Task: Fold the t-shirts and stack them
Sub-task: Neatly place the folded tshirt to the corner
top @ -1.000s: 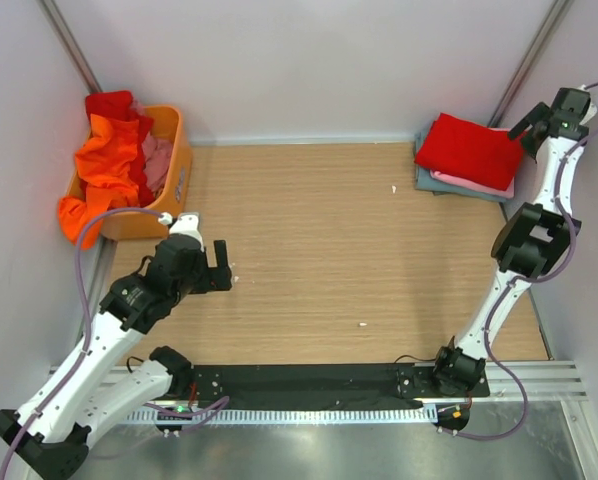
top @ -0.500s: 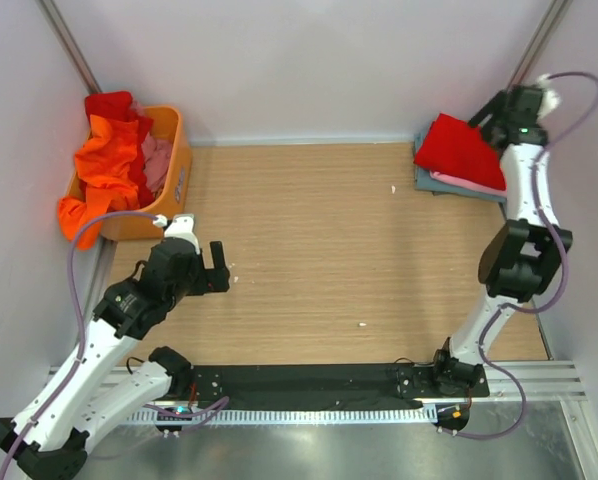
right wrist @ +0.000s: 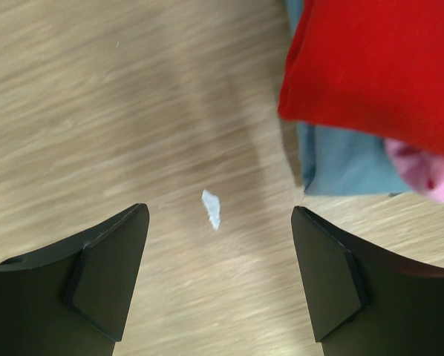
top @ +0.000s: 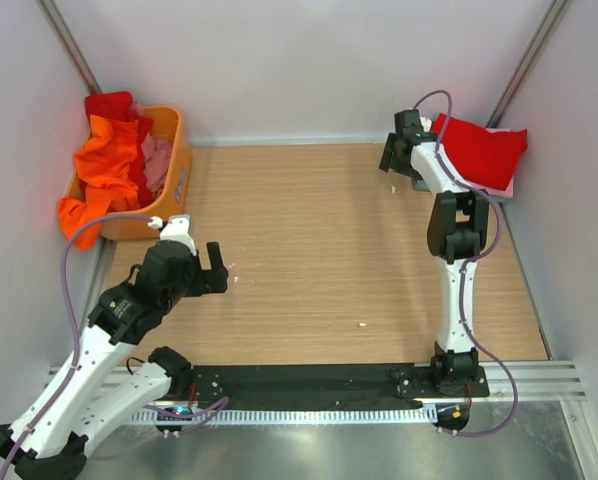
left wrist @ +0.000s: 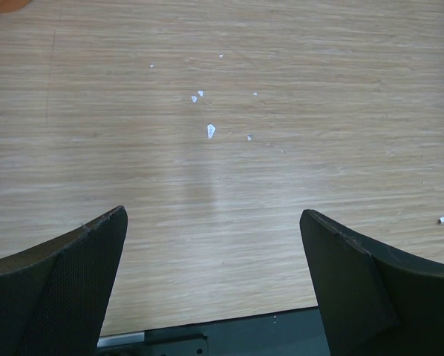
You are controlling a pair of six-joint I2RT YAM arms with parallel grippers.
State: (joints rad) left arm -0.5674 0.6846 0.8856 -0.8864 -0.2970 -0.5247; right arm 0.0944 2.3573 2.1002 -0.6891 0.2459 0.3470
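A folded stack lies at the back right: a bright red t-shirt (top: 482, 150) on top, with a pink edge (top: 506, 187) under it. The right wrist view shows the red shirt (right wrist: 378, 67) over a grey-blue one (right wrist: 344, 163) and a pink one (right wrist: 430, 174). My right gripper (top: 392, 160) (right wrist: 220, 274) is open and empty, over bare wood just left of the stack. My left gripper (top: 217, 268) (left wrist: 214, 282) is open and empty above the table's left side. An orange t-shirt (top: 109, 165), a red one (top: 114, 103) and a pink one (top: 157, 160) lie crumpled in the basket.
The orange plastic basket (top: 178, 175) stands at the back left corner. Small white scraps lie on the wood (top: 362, 323) (right wrist: 211, 209) (left wrist: 211, 130). Walls close in on three sides. A black strip (top: 309, 385) runs along the near edge.
My right arm has swung from the far right of the stack over to its left side. The left gripper has shifted only slightly.
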